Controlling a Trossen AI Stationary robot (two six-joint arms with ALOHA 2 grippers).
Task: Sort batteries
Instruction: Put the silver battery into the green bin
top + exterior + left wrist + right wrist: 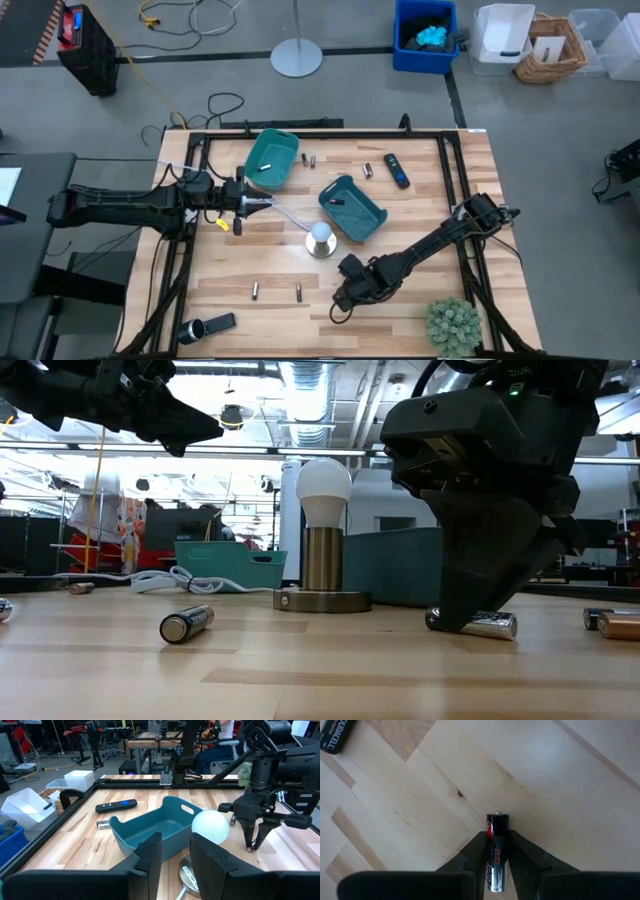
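Right hand (497,851) clamped on a battery (497,851) — it could roll free.
The rounded cell lies on the tabletop (560,785), just beside the lamp (321,238); an off-centre lift might drop it.

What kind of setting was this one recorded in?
Probably a robotics lab or workshop: the wooden table stands on bare concrete, storage bins line the floor, and more framed workbenches fill the room behind.

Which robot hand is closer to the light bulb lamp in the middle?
The right one. The left gripper hangs farther from the lamp, by the teal bins. The right gripper is closer, down on a battery near the table's front.
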